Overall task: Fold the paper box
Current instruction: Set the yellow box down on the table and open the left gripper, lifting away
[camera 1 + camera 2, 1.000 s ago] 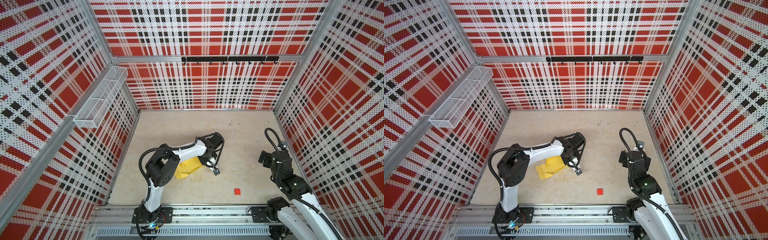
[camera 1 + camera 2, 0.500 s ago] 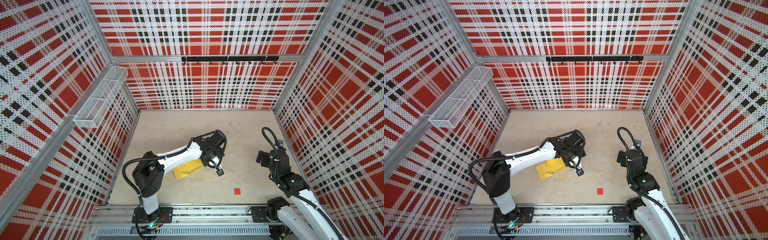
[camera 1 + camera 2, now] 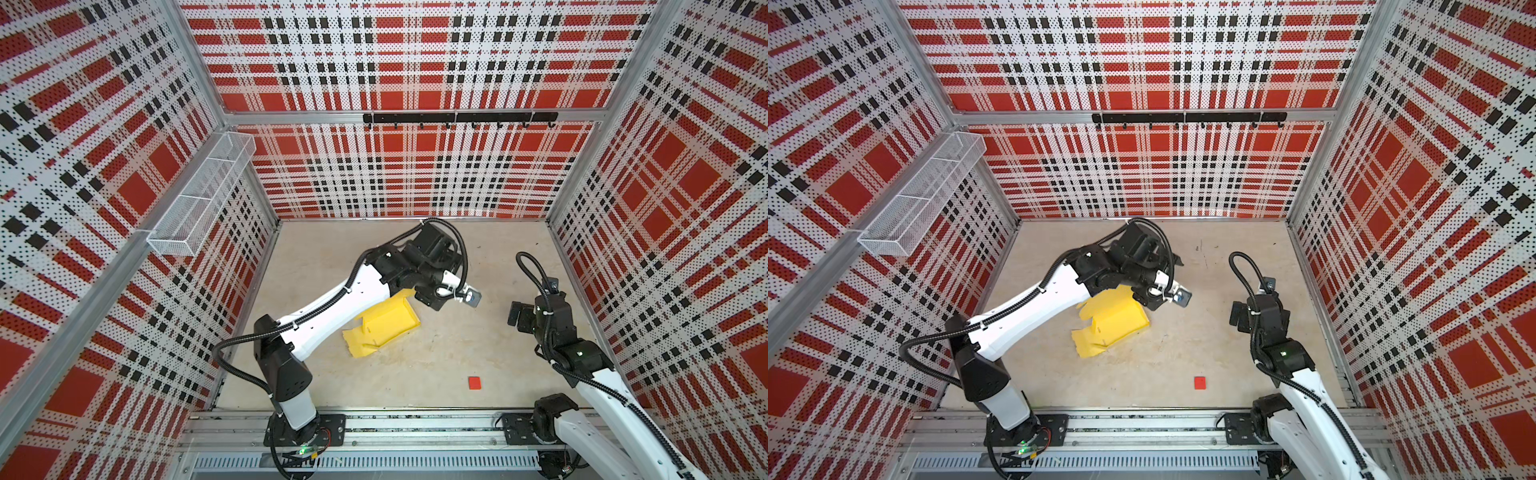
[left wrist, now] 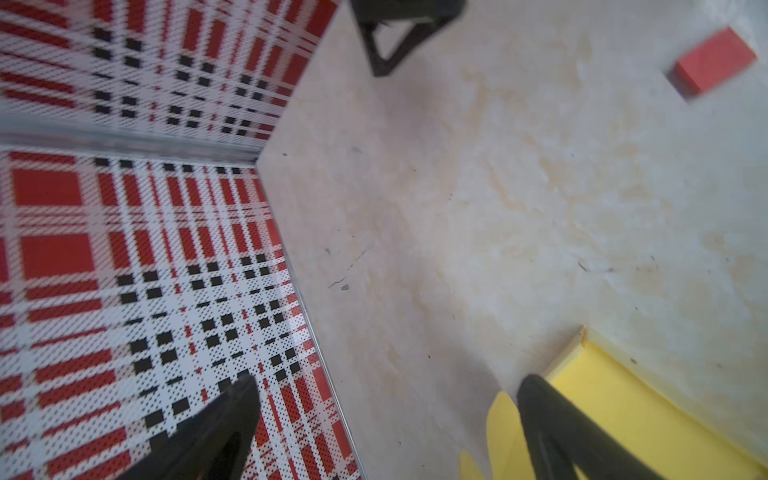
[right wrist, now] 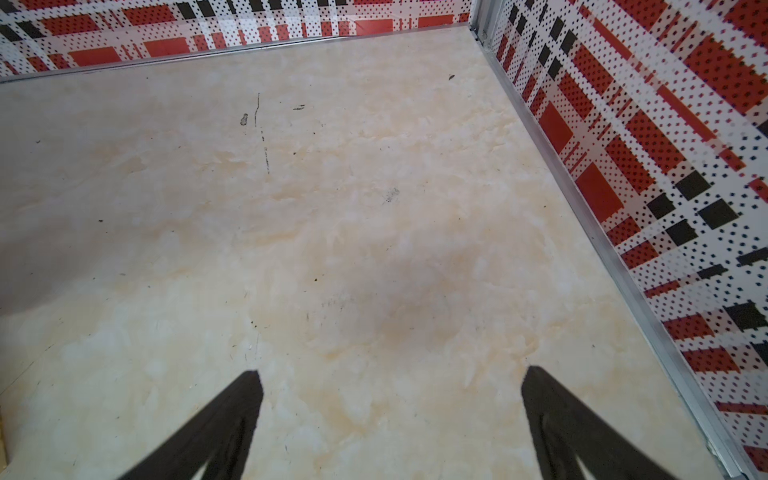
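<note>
Since a second ago the left arm has swung its elbow outward and drawn its wrist a little off the paper box [image 3: 386, 324], so more of the yellow card shows in both top views. The right arm has barely shifted.

The left claw [image 4: 388, 378] stands spread with nothing between its fingers. One finger overlaps the card's edge in the left wrist view, and I cannot tell whether it touches. The right claw [image 5: 390, 374] is spread too, over bare surface [image 5: 374, 208] and well apart from the box — probably keeping clear so the left arm has room.

The box lies left of the surface's middle, partly folded: one long wall stands up, while the rounded flaps and tabs at its near end lie splayed. Nothing is inside it. My guess is the card lies free so that another flap can be gripped.

A small red square [image 3: 474, 382] lies apart, nearer the front rail. The wire basket [image 3: 199, 199] on the left wall looks empty.
</note>
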Robot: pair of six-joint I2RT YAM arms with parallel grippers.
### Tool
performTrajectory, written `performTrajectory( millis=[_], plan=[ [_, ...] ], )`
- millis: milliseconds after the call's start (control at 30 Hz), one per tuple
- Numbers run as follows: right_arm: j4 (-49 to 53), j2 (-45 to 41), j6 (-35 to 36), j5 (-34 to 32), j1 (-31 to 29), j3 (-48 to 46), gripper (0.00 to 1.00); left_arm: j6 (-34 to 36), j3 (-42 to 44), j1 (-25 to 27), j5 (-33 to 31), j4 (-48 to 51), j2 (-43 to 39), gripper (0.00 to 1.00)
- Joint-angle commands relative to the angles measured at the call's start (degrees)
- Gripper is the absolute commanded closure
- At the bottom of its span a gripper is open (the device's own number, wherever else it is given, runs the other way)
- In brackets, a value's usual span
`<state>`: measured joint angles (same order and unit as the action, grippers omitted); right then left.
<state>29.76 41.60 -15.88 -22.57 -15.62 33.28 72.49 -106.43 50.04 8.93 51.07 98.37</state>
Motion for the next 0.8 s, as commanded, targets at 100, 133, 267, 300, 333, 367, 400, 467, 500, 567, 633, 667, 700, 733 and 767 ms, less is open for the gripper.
performTrajectory(
  millis=[100,133,267,300,333,367,400,467,500,567,633,667,700,733,767],
  plan=[
    [-0.4,3.8,1.3,4.9,0.2,4.3,0.00,-24.4,-4.8,-4.3,6.6,-0.3,-2.4,0.00],
    [-0.4,4.1,1.5,5.8,0.2,4.6,0.00,-26.9,-5.0,-4.9,5.7,-1.1,-2.7,0.00],
    [-1.2,5.2,2.0,7.0,-0.7,5.8,0.00,-37.1,-3.8,-8.7,4.4,-2.8,-4.3,0.00],
    [-1.2,5.5,1.5,7.1,-1.2,6.2,0.00,-38.6,-2.6,-9.8,4.5,-3.7,-5.3,0.00],
    [-1.3,5.9,1.0,7.5,-1.8,6.5,0.00,-39.7,-1.6,-10.9,4.4,-4.3,-6.0,0.00],
    [-1.6,6.6,0.8,8.2,-2.8,6.8,0.00,-41.0,-0.9,-12.1,4.0,-4.6,-6.7,0.00],
    [-2.0,7.3,0.8,8.3,-3.9,7.1,0.00,-42.4,-0.3,-13.4,3.8,-4.6,-7.3,0.00],
    [-3.2,9.2,1.1,7.2,-7.1,7.5,0.00,-45.7,2.0,-16.9,5.2,-5.7,-8.6,0.00],
    [-4.1,10.3,1.0,6.4,-8.6,7.7,0.00,-47.5,3.5,-18.7,6.3,-6.9,-9.3,0.00],
    [-5.3,12.5,-0.1,6.2,-11.0,8.2,0.02,-50.1,6.0,-21.7,8.1,-8.6,-10.4,0.00],
    [-6.9,14.9,-1.3,6.1,-13.7,9.0,0.05,-51.5,8.1,-24.3,9.0,-9.2,-12.0,0.00],
    [-7.9,15.7,-1.4,5.5,-15.2,9.2,0.05,-52.1,9.2,-25.5,9.5,-9.4,-12.8,0.00],
    [-9.4,17.1,-1.3,4.6,-17.4,9.3,0.05,-53.2,10.4,-27.0,10.1,-9.6,-13.5,0.00],
    [-10.4,18.1,-1.2,3.8,-18.7,9.3,0.05,-54.4,11.9,-28.4,10.7,-10.2,-14.1,0.00],
    [-11.8,19.5,-1.3,3.1,-20.0,9.6,0.06,-55.6,13.5,-29.8,11.4,-11.3,-14.8,0.00]
  ],
)
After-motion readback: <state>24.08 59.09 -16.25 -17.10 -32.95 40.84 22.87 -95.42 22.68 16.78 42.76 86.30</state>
